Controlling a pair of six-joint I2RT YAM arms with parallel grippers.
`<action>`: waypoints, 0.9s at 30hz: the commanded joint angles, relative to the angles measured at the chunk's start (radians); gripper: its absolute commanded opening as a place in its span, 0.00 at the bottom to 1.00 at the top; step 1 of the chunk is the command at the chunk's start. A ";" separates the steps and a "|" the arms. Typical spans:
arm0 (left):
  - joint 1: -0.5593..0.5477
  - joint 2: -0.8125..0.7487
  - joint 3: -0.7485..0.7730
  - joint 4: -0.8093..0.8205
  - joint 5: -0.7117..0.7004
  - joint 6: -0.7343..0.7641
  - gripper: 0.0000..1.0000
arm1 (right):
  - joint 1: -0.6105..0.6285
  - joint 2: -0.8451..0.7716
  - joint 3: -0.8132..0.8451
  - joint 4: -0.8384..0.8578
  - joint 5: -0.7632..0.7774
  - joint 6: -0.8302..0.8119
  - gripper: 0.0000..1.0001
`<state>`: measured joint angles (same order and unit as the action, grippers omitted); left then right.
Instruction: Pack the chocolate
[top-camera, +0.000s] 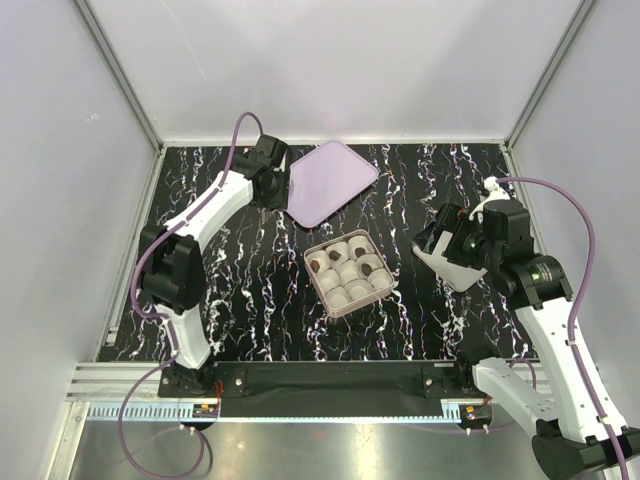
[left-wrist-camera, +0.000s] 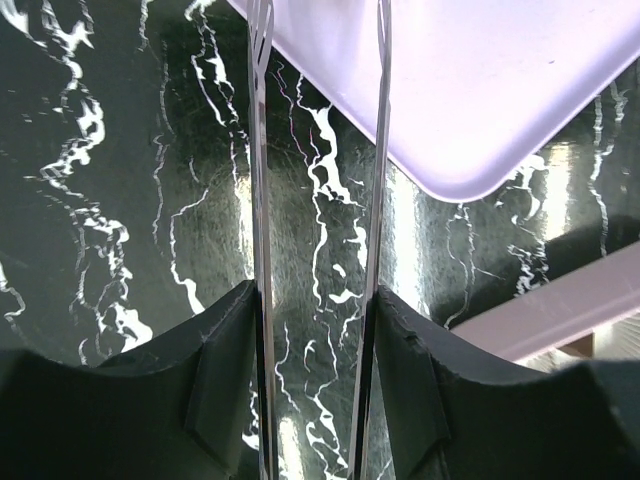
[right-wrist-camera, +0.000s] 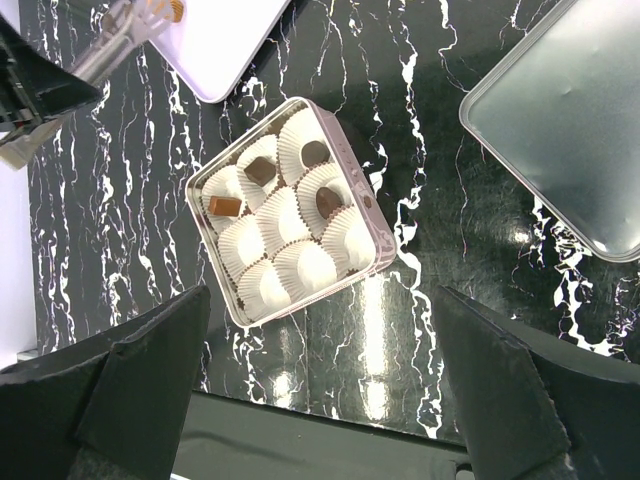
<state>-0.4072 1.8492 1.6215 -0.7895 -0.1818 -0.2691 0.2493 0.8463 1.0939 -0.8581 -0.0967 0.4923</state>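
Note:
A square box (top-camera: 376, 291) of white paper cups sits mid-table and also shows in the right wrist view (right-wrist-camera: 372, 240). Several chocolates lie in its cups, one light brown (right-wrist-camera: 225, 207) and the others dark (right-wrist-camera: 262, 170). My left gripper (top-camera: 272, 186) is at the lid's left edge. It is shut on thin clear tongs (left-wrist-camera: 380, 120), whose tips run out of the left wrist view. In the right wrist view a light-brown piece (right-wrist-camera: 172, 10) shows at the tongs' end over the lid. My right gripper (right-wrist-camera: 320, 300) hangs high, wide open and empty, to the right of the box (top-camera: 440, 240).
The pale pink lid (top-camera: 332, 180) lies flat behind the box and also shows in the left wrist view (left-wrist-camera: 500, 90). A pale shallow tray (right-wrist-camera: 570, 130) sits right of the box, partly under my right gripper. The table's near edge (right-wrist-camera: 300, 430) lies just below the box.

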 joint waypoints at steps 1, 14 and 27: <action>0.004 0.024 0.044 0.062 0.041 0.013 0.51 | -0.001 -0.001 0.023 0.039 0.014 -0.023 1.00; 0.021 0.091 0.061 0.067 0.039 0.019 0.47 | -0.001 0.004 0.012 0.050 0.014 -0.023 1.00; 0.022 0.111 0.080 0.058 0.053 0.025 0.45 | -0.002 0.005 0.021 0.045 0.022 -0.027 1.00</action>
<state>-0.3908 1.9541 1.6436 -0.7612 -0.1444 -0.2584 0.2493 0.8539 1.0939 -0.8425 -0.0940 0.4816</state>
